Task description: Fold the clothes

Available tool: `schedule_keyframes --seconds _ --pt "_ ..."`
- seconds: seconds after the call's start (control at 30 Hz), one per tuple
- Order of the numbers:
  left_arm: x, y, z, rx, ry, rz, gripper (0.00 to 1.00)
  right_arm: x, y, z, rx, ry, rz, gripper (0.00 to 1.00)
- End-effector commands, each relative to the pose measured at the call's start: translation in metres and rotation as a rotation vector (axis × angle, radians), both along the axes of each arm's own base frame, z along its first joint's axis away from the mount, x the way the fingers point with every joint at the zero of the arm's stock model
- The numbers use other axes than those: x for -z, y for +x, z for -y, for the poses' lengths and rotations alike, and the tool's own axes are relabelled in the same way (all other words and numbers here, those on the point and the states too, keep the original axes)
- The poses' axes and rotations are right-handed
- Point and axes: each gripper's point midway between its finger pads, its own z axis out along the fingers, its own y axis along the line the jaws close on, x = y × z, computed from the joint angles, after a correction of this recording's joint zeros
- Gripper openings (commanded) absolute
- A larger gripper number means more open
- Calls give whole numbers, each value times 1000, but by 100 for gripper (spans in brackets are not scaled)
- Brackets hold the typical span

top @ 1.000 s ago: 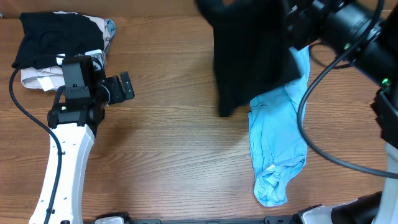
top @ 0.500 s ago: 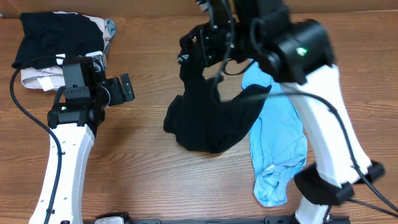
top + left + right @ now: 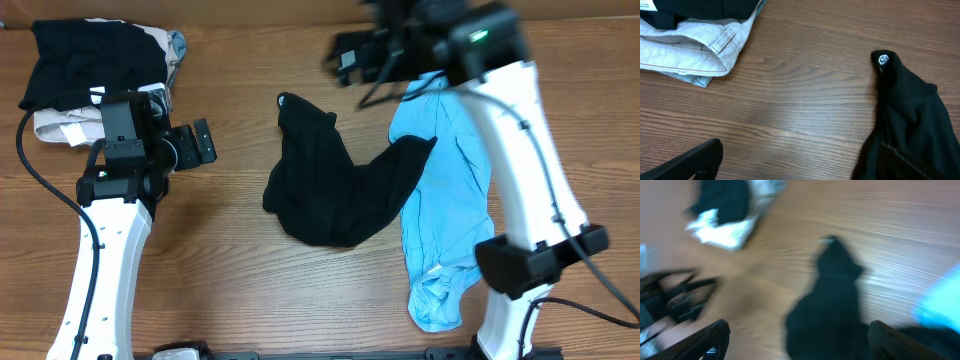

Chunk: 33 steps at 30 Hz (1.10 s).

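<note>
Black garment [image 3: 330, 190] crumpled on table [image 3: 240, 260]

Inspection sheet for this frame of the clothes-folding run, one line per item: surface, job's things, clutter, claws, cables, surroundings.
Surface: wood-grain table, no stains seen.
Job's things: black garment crumpled mid-table, unfolded, one end overlapping the light blue garment that lies lengthwise at the right; clothes pile in the far left corner, black on top of beige.
Clutter: nothing seen.
Claws: left claw open, empty, beside the pile; right claw open, empty, above the table beyond the black garment, its wrist view blurred.
Cables: black cable loops off the left arm; more black cables run along the right arm.
Surroundings: nothing seen.
</note>
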Motion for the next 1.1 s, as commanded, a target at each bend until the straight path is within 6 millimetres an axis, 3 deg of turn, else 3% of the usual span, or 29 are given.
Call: schedule_keyframes --seconds 0.0,0.17,0.33,0.5,0.7,0.93,1.07 --pt "-4 3 -1 -6 -9 10 100 4 21 87 232 -54 -32 93" --pt "-4 4 2 7 -23 13 100 45 17 164 394 -90 -209 94" --pt "-4 4 2 7 -24 13 100 115 2 198 463 -118 -411 87" --pt "-4 4 2 7 -23 13 100 185 -22 200 462 -143 -569 80" --pt "-5 5 2 -1 -31 19 100 246 -55 197 449 -167 -699 76" --pt "-6 5 2 -6 -36 21 100 286 -81 184 344 -196 -731 73" --pt "-6 5 2 -7 -36 20 100 305 -84 179 324 -235 -706 74"
